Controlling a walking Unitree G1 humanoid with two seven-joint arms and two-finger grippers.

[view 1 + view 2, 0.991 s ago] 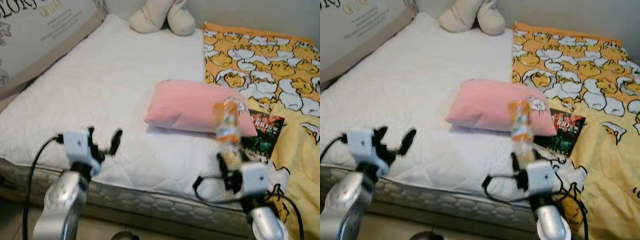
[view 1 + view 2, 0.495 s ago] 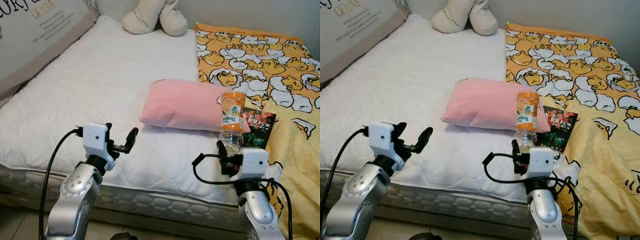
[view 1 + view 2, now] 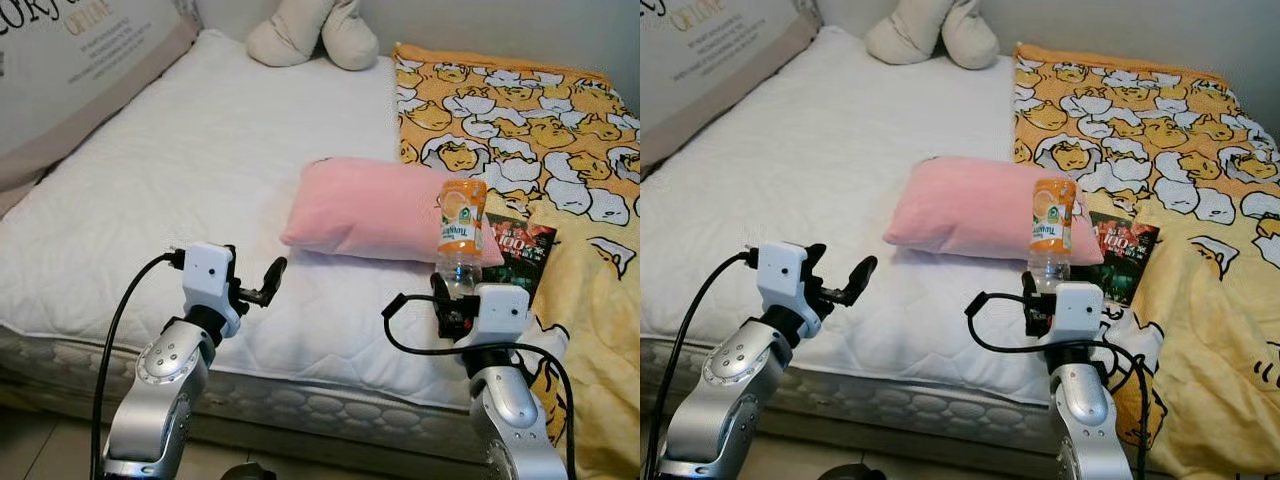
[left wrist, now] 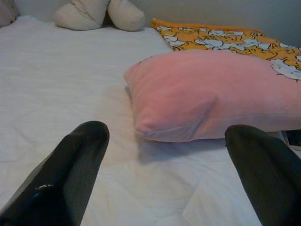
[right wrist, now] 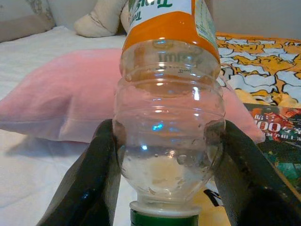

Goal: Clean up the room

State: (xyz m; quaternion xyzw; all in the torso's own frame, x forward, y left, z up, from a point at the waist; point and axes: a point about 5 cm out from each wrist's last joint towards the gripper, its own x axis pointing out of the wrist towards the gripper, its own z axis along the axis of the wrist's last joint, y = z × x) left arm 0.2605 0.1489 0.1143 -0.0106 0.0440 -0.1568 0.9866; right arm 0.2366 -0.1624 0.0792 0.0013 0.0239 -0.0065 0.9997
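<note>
The right end effector (image 3: pixel 447 303) pinches an empty, seemingly inverted bottle (image 3: pixel 459 232) above the bed (image 3: pixel 200 170), near the pink pillow (image 3: pixel 375 208). The left end effector (image 3: pixel 262 285) hovers spread. The smooth, crushable plastic could slip out.

White quilted mattress (image 3: pixel 200 180), beige plush toy (image 3: pixel 312 35) at far edge, printed headboard panel (image 3: pixel 70 70) along left side, orange duck-print blanket (image 3: pixel 520 110) covering right half.
</note>
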